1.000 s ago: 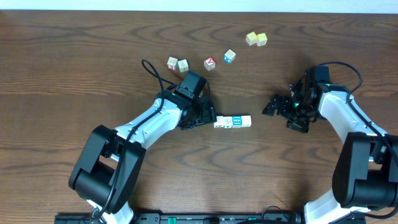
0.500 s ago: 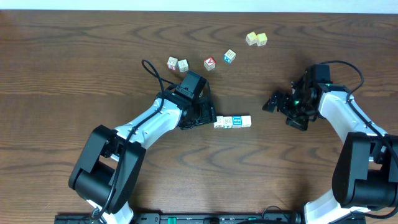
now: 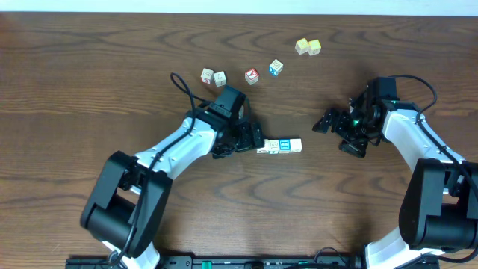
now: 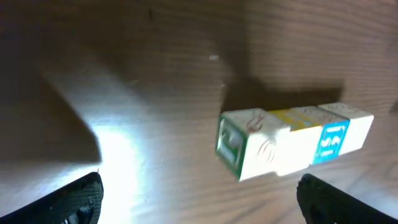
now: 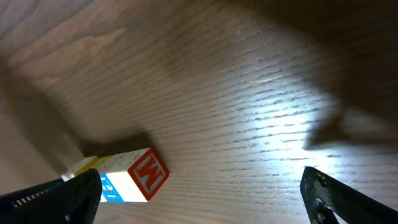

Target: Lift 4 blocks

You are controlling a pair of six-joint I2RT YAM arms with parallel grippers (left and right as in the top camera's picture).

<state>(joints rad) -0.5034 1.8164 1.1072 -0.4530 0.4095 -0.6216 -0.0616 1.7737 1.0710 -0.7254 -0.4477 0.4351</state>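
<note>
Item: the blocks (image 3: 280, 146). Four cubes lie end to end in one row, flat on the tabletop (image 3: 89, 75) about its middle, well away from every edge, with one blue face showing. We find the row unmoved over the last second.

Left gripper (image 3: 252, 139): spread wide, just beside the row's left end, having opened a little wider. Whether it touches we cannot tell from above.

Right gripper (image 3: 327, 122): spread wide, holding nothing, apart from the right end, drifted slightly inward.

Reading: we judge both arms to be closing on the row's ends; nothing is lifted yet.
</note>
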